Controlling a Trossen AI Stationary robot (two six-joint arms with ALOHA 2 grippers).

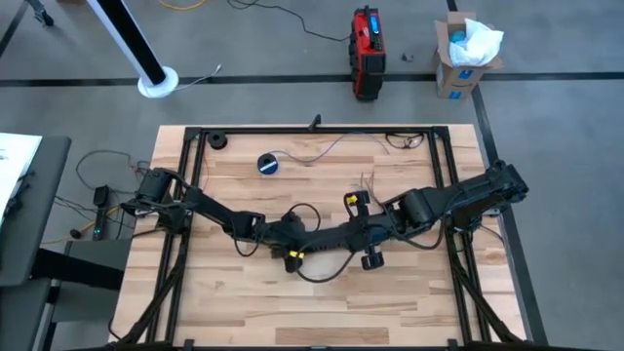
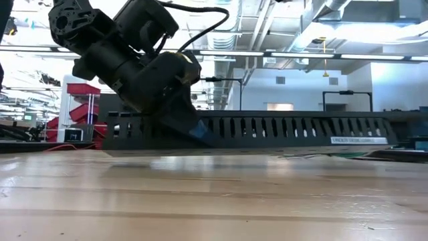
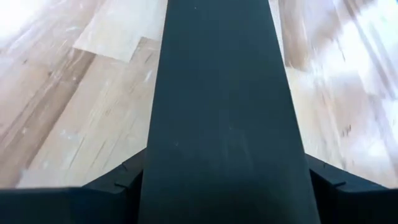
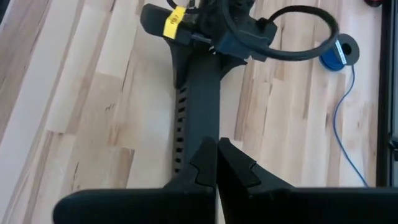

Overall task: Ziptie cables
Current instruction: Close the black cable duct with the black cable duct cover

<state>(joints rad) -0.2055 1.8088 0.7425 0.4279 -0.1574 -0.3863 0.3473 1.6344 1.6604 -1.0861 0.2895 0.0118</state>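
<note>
Black slotted plastic strip [image 4: 198, 118] between both pincers.

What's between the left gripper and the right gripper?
A black slotted strip runs from the right gripper to the left gripper, clearest in the right wrist view.

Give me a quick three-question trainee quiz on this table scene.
1. True or false: the blue tape roll lies between the two grippers.
2. What runs from the left gripper to the right gripper? A) the cables B) the black slotted strip C) nothing
3. Is either gripper holding the cables?
Key: 1 false; 2 B; 3 no, they lie loose on the table, apart from both grippers.
</note>
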